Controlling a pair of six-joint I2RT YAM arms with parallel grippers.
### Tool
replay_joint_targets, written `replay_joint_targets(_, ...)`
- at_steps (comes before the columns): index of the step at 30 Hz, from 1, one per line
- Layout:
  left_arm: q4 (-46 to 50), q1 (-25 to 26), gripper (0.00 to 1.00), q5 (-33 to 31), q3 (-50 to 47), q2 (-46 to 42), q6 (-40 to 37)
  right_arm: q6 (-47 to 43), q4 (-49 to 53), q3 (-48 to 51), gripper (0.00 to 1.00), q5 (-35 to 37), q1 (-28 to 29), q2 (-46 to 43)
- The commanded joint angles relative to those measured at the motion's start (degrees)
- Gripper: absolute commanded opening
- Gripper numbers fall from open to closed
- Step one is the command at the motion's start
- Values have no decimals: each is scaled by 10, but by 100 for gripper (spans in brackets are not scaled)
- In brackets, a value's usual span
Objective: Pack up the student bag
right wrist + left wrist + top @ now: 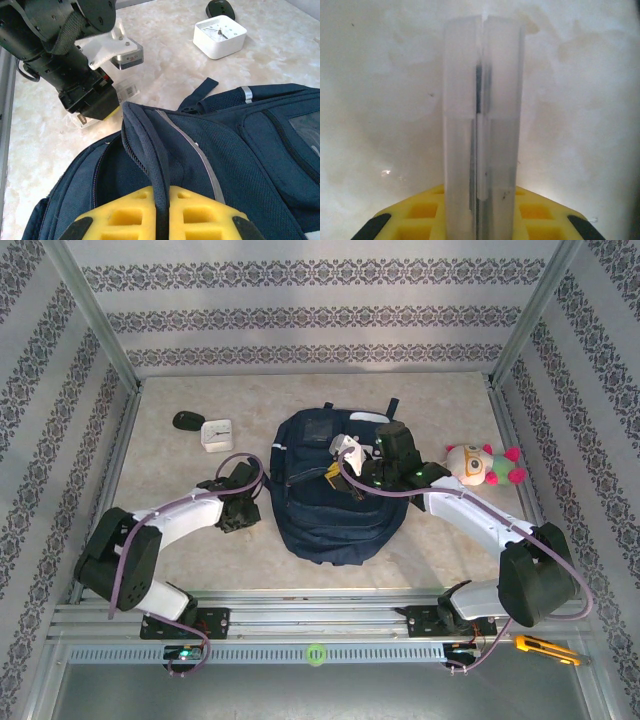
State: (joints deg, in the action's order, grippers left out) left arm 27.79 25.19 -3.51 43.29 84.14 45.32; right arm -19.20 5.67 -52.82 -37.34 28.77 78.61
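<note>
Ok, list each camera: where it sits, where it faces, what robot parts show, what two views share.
Top external: above and behind the bases, looking down on the large dark navy fabric backpack on the pale marbled table; both arms show.
Left wrist: on the left arm, facing the table; left gripper holds a clear plastic piece.
Right wrist: low over the backpack, facing the left arm; right gripper pinches its zip edge.
Shared: top external and right wrist show the white square clock.

1. White square clock (216, 432) on the marble tabletop (290, 400), dark oval mouse (187, 420) just beside it (far left).
2. Plush toy (485, 465) lying at right.
3. Yellow utility knife (545, 649) at the near-right corner.
</note>
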Motion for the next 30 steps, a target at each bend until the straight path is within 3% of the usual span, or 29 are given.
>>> replay_joint_targets(1, 25, 9, 14, -13, 23, -45, -14, 24, -44, -14, 0, -25, 6, -2)
replay_joint_targets(4, 18, 9, 13, 4, 26, -95, -57, 68, -56, -15, 0, -29, -6, -4)
replay_joint_targets(9, -57, 10, 11, 133, 16, -189, -230, 119, -65, -22, 0, -27, -19, -7)
replay_joint_targets(12, -95, 14, 10, 213, 8, -240, -380, 143, -66, -29, 0, -41, -27, -4)
replay_joint_targets(14, -61, 22, 9, 308, 20, -268, -568, 152, -65, -32, 0, -52, -30, -5)
replay_joint_targets(16, -31, 32, 11, 332, 34, -282, -673, 155, -66, -33, 0, -60, -31, -6)
replay_joint_targets(21, -35, 66, 11, 331, 72, -270, -780, 169, -67, -49, 0, -76, -35, -5)
replay_joint_targets(26, -4, 154, 10, 209, 122, -190, -919, 181, -67, -63, 0, -94, -38, 3)
replay_joint_targets(30, -38, 197, 10, 115, 157, -121, -977, 184, -65, -69, 0, -104, -38, 6)
